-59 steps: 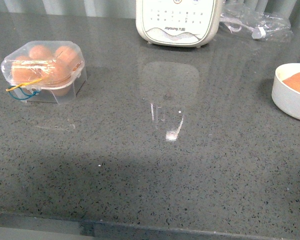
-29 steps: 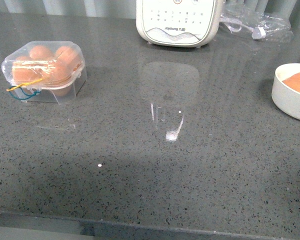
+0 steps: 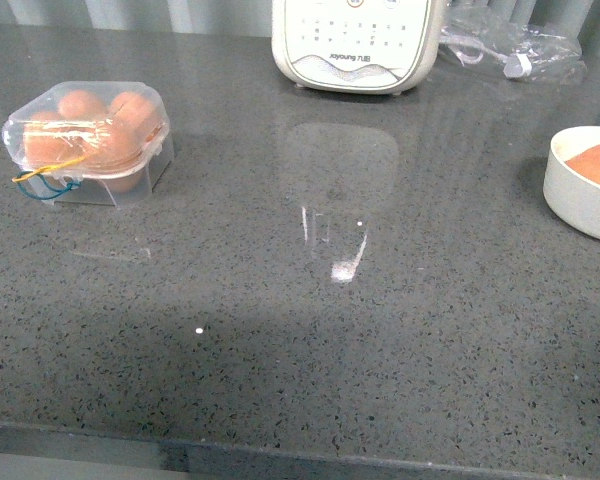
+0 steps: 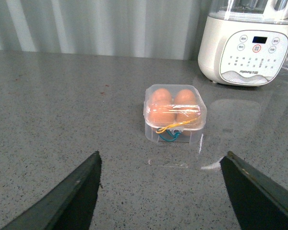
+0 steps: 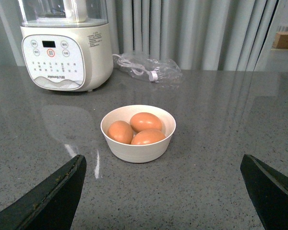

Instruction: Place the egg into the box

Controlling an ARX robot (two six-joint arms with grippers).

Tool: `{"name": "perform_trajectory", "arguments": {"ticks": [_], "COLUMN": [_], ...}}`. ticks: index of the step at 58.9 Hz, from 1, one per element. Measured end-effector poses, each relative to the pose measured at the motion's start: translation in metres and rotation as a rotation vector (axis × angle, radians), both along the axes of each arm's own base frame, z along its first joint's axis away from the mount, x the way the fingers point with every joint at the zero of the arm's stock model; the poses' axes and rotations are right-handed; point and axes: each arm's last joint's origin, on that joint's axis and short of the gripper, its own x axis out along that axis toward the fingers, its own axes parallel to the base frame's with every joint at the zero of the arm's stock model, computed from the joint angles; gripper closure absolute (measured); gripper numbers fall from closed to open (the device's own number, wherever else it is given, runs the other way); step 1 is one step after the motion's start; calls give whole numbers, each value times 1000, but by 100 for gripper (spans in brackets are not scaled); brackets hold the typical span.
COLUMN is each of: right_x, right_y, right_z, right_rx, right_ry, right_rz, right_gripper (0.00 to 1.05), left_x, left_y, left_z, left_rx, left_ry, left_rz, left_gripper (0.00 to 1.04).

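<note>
Both grippers [image 4: 161, 191] [image 5: 163, 191] have jaws spread, empty; egg [image 5: 145, 121] in bowl [image 5: 139, 149] looks smooth, fragile, so pinch its sides lightly.

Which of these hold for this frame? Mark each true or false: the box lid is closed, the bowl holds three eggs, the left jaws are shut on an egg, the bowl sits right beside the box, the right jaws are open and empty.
1. The box has its lid closed over eggs. True.
2. The white bowl holds three brown eggs. True; the right wrist view shows all three.
3. The left gripper is shut on an egg. False: its jaws stand wide apart with nothing between them.
4. The bowl sits right beside the box. False: in the front view the box is far left and the bowl at the right edge.
5. The right gripper is open and empty. True.
</note>
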Motion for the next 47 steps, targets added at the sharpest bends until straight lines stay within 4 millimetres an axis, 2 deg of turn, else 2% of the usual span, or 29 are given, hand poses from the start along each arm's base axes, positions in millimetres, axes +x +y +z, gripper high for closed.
{"name": "perform_trajectory", "arguments": {"ticks": [6, 8, 12, 47], "right_x": [0, 0, 0, 0], "right_y": [0, 0, 0, 0], "right_z": [0, 0, 0, 0], "right_rx": [0, 0, 0, 0], "right_ry": [0, 0, 0, 0], "right_rz": [0, 0, 0, 0], "right_gripper": [7, 7, 7, 7], "left_x": [0, 0, 0, 0], "left_y": [0, 0, 0, 0], "left_z": [0, 0, 0, 0], "left_rx": [0, 1, 0, 0], "left_ry": [0, 0, 0, 0], "left_rz": [0, 0, 0, 0], "left_gripper": [7, 5, 8, 7]}}
